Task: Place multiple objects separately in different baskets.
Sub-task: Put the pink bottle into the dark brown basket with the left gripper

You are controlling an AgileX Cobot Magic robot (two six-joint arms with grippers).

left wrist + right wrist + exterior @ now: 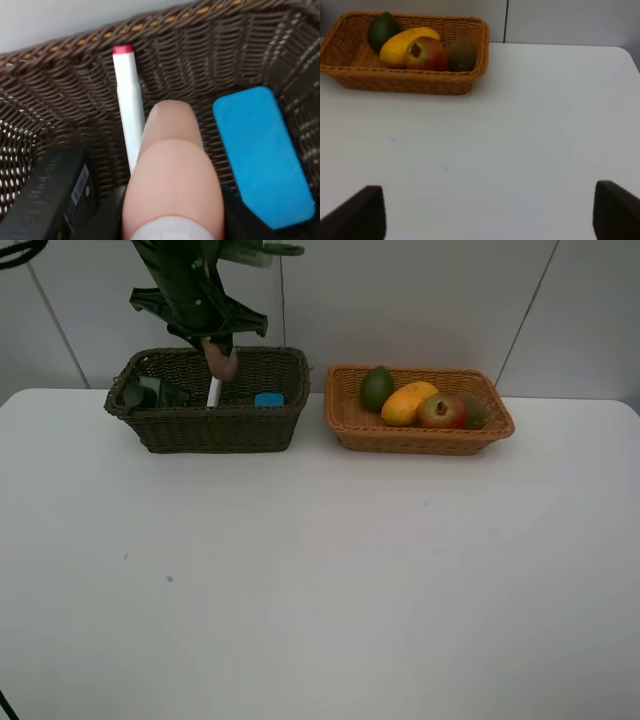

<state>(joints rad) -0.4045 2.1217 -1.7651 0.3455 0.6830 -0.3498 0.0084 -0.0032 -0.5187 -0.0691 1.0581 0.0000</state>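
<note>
The left gripper (222, 362) holds the small pink bottle (172, 170) over the dark basket (215, 430), with the marker (128, 112) just beside it. The right gripper (485, 212) is wide open and holds nothing, well apart from the orange basket (400, 82).

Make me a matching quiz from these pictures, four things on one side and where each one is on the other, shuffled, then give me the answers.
Things:
1. mango
2. blue pad
3. small pink bottle
4. white marker

Places:
A. held by the left gripper above the dark basket
B. leaning upright against the dark basket's wall, pink tip up
C. in the orange basket, between the lime and the pomegranate
D. lying inside the dark basket, on the side nearer the orange basket

Pairs: 1-C, 2-D, 3-A, 4-B
</note>
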